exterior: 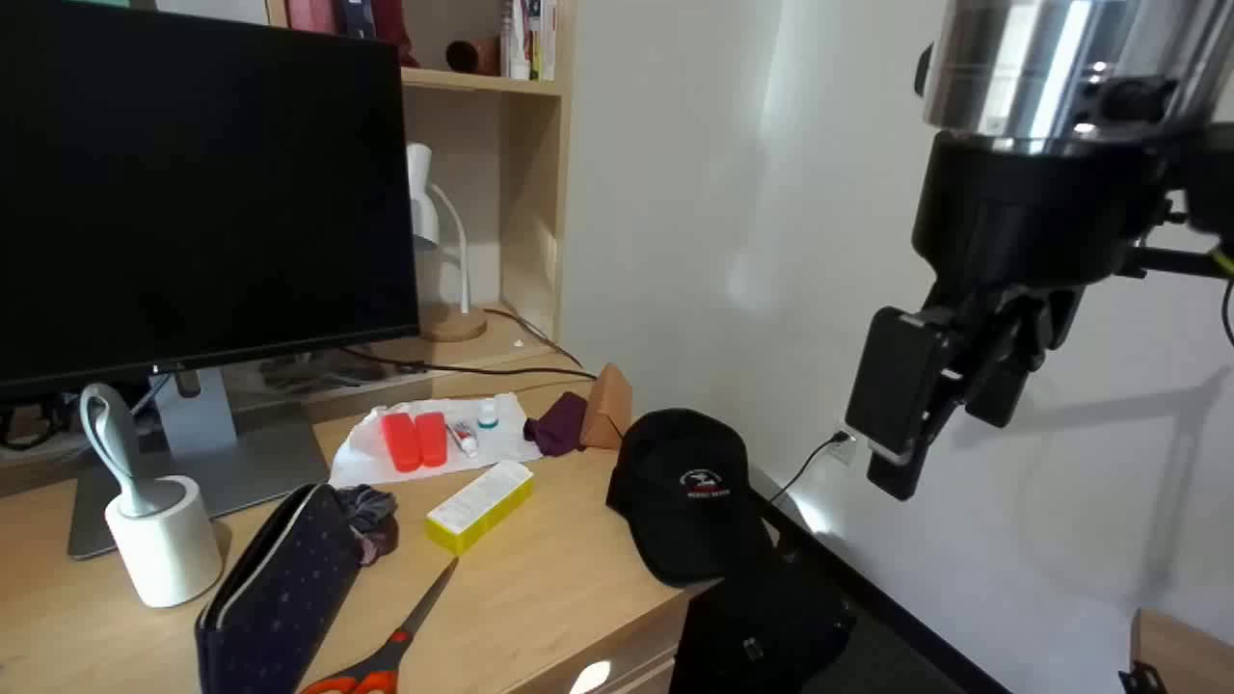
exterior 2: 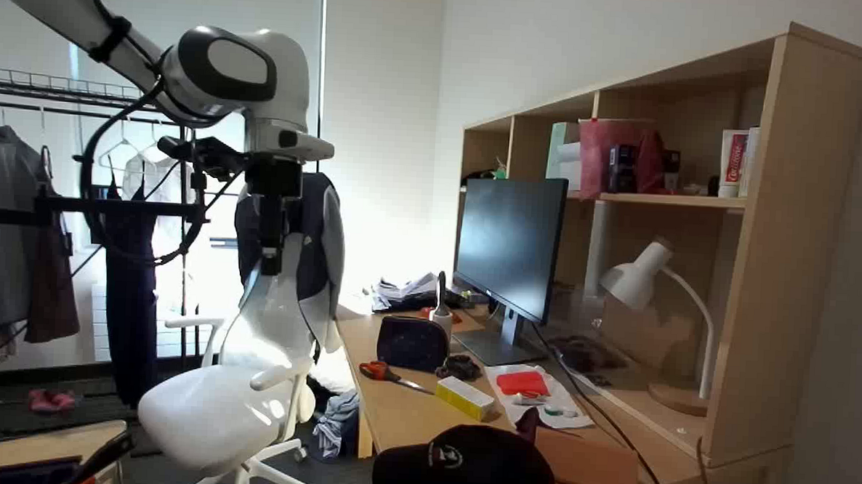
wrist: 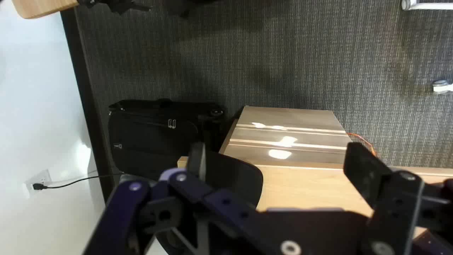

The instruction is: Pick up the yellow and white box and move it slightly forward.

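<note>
The yellow and white box (exterior: pixel 481 501) lies flat on the wooden desk with its white face up and yellow sides showing. It also shows in an exterior view (exterior 2: pixel 466 398), between the scissors and the white sheet. In the wrist view the box is out of view. My gripper (exterior: pixel 940 400) is high above the desk level and well apart from the box, beyond the desk's edge. It also shows pointing down in an exterior view (exterior 2: pixel 271 260). In the wrist view my gripper (wrist: pixel 277 164) has its fingers wide apart with nothing between them.
A black cap (exterior: pixel 689 496) lies at the desk's edge. Scissors (exterior: pixel 400 631), a dark pouch (exterior: pixel 284 588), a scrunchie (exterior: pixel 371 520) and a white sheet (exterior: pixel 362 463) with red cases (exterior: pixel 415 440) surround the box. A monitor (exterior: pixel 202 193) and lamp (exterior 2: pixel 633 280) stand behind.
</note>
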`<state>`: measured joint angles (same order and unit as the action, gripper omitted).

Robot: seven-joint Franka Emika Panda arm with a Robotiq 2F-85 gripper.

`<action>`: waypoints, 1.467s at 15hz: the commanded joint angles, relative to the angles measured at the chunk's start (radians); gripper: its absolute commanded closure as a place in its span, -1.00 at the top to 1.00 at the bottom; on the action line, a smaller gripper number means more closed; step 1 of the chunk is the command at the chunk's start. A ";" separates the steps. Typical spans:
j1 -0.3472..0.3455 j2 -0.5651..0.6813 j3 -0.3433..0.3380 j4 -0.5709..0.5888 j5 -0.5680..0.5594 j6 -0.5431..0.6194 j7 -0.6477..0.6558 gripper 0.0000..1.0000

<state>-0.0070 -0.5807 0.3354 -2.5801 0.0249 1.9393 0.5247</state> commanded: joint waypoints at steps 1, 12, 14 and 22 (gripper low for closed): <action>0.025 0.005 -0.023 0.001 -0.014 -0.001 0.012 1.00; 0.007 0.218 -0.139 0.148 0.002 0.116 -0.050 1.00; 0.015 0.310 -0.125 0.225 -0.030 0.103 -0.062 1.00; 0.074 0.446 -0.130 0.357 -0.138 0.072 -0.045 1.00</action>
<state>0.0445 -0.1349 0.2274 -2.2241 -0.1105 2.0132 0.4779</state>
